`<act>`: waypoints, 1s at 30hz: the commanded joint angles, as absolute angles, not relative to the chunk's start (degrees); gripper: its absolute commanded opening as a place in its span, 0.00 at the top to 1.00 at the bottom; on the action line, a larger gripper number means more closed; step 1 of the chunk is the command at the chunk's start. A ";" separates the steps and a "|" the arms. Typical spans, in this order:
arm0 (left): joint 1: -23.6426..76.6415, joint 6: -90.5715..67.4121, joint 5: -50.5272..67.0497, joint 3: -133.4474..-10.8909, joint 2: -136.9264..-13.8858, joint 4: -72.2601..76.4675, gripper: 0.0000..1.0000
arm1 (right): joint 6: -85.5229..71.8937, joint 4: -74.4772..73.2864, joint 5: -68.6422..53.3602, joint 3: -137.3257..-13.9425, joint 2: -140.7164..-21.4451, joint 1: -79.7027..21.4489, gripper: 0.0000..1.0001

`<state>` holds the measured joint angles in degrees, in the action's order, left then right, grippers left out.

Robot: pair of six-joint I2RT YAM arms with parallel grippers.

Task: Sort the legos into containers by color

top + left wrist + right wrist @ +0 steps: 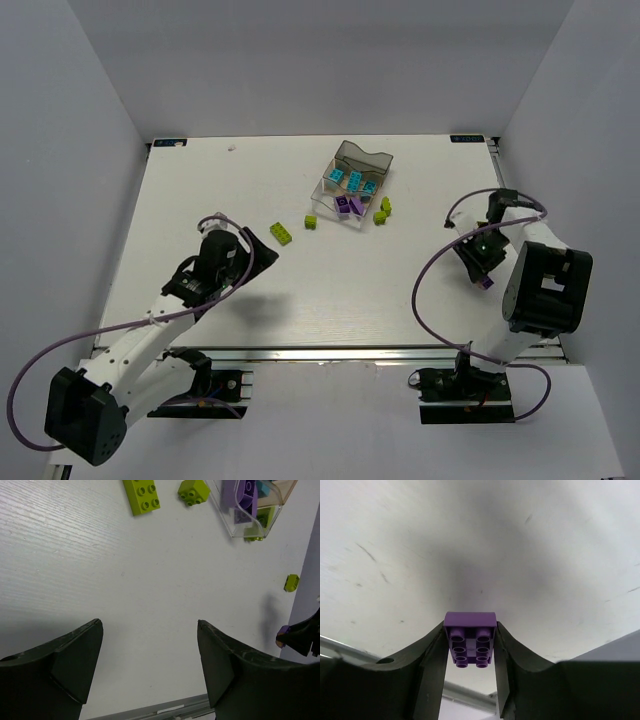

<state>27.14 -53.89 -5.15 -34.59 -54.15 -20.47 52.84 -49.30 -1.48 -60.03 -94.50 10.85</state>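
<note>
The clear three-compartment tray (336, 166) stands at the back centre, with cyan legos (355, 182) in its middle part and purple legos (348, 205) in its near part. Lime legos lie on the table: a long one (284, 232), a small one (312, 222) and two (383, 211) right of the tray. My right gripper (485, 278) is shut on a purple lego (470, 640) above the table's right side. My left gripper (262, 248) is open and empty, short of the long lime lego (141, 495), the small one (193, 491) and the tray (235, 525).
The table's metal front rail (165, 710) runs just below my left fingers. White walls enclose the table on three sides. The right arm's purple cable (425, 275) loops over the table. My right gripper with its purple lego (283, 636) shows at the left wrist view's right edge.
</note>
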 commanded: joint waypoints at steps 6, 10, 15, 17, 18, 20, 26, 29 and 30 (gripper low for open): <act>27.25 -53.88 -7.03 -34.54 -48.61 -21.09 0.15 | 53.35 -59.32 -29.33 -75.13 -89.65 3.62 1.00; 27.25 -52.39 -7.47 -35.42 -47.46 -21.97 0.15 | 51.51 -57.84 -36.64 -80.41 -90.17 -4.55 1.00; 27.25 -50.72 -6.86 -35.51 -47.20 -21.62 0.15 | 41.42 -42.43 -39.11 -84.72 -91.93 -15.19 1.00; 27.25 -50.54 -6.86 -34.98 -46.67 -21.27 0.15 | 35.71 -35.63 -37.98 -85.43 -93.86 -17.74 1.00; 27.25 -50.45 -6.94 -34.20 -46.15 -21.27 0.15 | 30.72 -30.20 -36.66 -86.65 -94.82 -18.36 1.00; 27.25 -50.54 -6.94 -33.40 -45.71 -21.27 0.15 | 26.04 -25.77 -33.33 -88.32 -98.51 -19.59 1.00; 27.25 -51.76 -5.71 -29.97 -43.95 -21.27 0.15 | 17.32 -21.28 -27.26 -96.94 -109.15 -20.74 1.00; 27.25 -52.03 -5.45 -29.44 -43.59 -21.97 0.15 | 16.00 -18.02 -25.14 -97.38 -111.35 -21.09 1.00; 27.25 -52.03 -5.54 -29.27 -43.51 -22.15 0.15 | 15.82 -17.76 -24.79 -97.90 -112.14 -21.01 1.00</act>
<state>27.14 -51.79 -6.17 -29.69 -44.66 -21.71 19.86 -23.00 -27.51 -94.52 -111.81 -20.67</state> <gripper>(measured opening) 0.853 0.429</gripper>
